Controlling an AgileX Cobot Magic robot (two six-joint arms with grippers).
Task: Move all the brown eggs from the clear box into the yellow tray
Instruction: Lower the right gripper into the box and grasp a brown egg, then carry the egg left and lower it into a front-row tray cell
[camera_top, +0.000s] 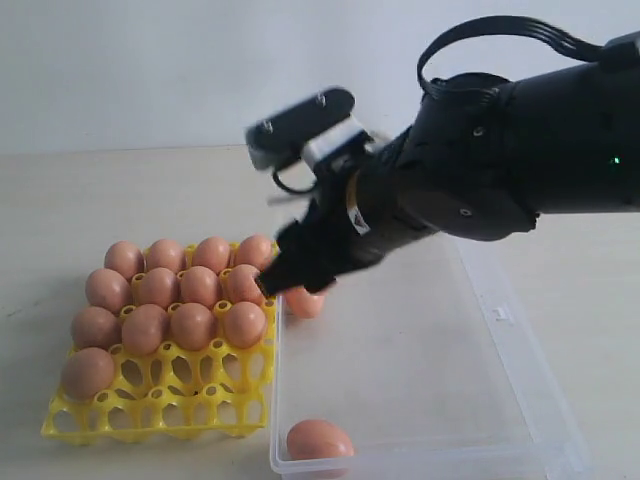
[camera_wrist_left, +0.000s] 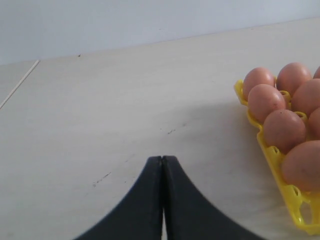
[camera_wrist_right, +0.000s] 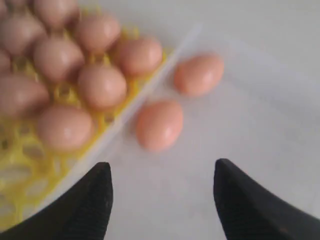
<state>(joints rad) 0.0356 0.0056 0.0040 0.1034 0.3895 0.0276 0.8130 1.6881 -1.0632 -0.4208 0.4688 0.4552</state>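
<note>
The yellow tray (camera_top: 150, 425) sits at the left with several brown eggs (camera_top: 190, 325) filling its far rows. The clear box (camera_top: 430, 370) lies right beside it. One egg (camera_top: 320, 440) rests at the box's near left corner, and another egg (camera_top: 305, 300) lies by the box's left wall, partly hidden under my right gripper (camera_top: 285, 283). In the right wrist view that gripper (camera_wrist_right: 162, 164) is open and empty, hovering just short of an egg (camera_wrist_right: 159, 125), with a second egg (camera_wrist_right: 199, 74) beyond it. My left gripper (camera_wrist_left: 162, 157) is shut on nothing over bare table beside the tray (camera_wrist_left: 295, 200).
The tray's two near rows have open cells (camera_top: 190, 380) apart from one egg at the left end (camera_top: 88, 372) of the farther one. The right arm's bulk (camera_top: 480, 170) hangs over the far half of the box. The box has a small clasp tab (camera_top: 503, 314) on its right wall.
</note>
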